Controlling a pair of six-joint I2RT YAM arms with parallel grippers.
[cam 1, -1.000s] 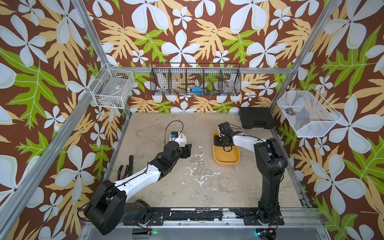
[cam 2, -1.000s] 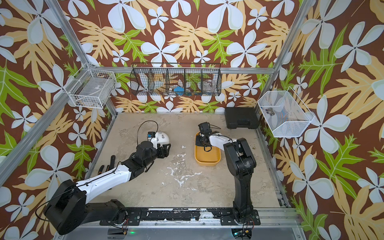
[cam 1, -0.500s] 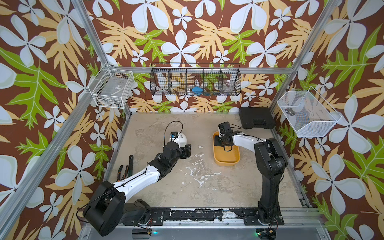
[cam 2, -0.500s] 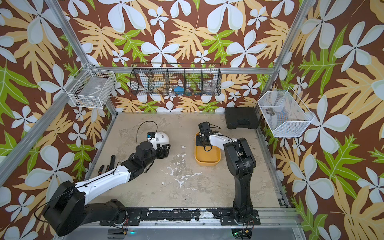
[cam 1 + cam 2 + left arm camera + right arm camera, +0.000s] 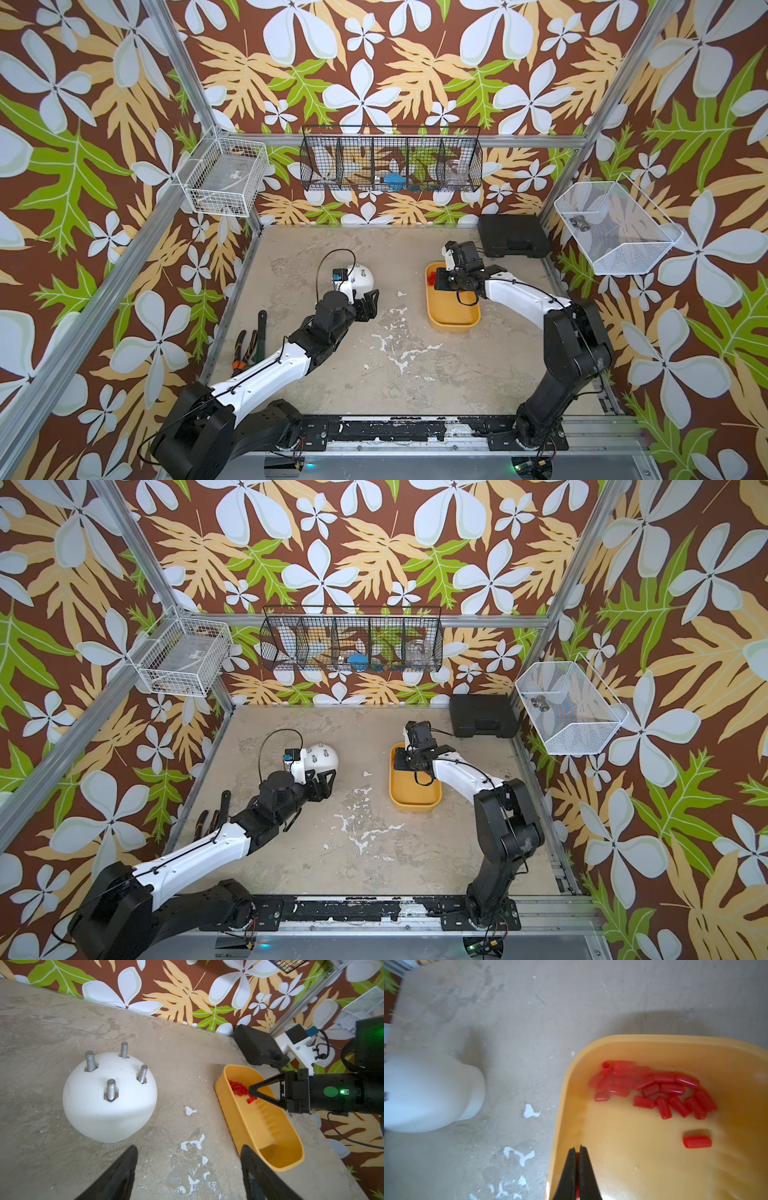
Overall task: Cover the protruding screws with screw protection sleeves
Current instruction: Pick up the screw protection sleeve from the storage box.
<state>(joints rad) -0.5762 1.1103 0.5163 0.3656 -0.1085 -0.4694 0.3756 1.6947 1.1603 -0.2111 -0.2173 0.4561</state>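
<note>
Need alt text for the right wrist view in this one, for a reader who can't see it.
The right claw, shut with a sliver of red between its tips, hangs over an orange-yellow tray holding a loose cluster of red sleeves and one lone sleeve apart from them. Beside the tray, on the worn concrete-look tabletop, stands a blurred white dome.

A robot lab test cell: aluminium frame [image 5: 189, 89], floral-papered walls [image 5: 374, 62], wire baskets [image 5: 390, 160], worn benchtop [image 5: 415, 374].
</note>
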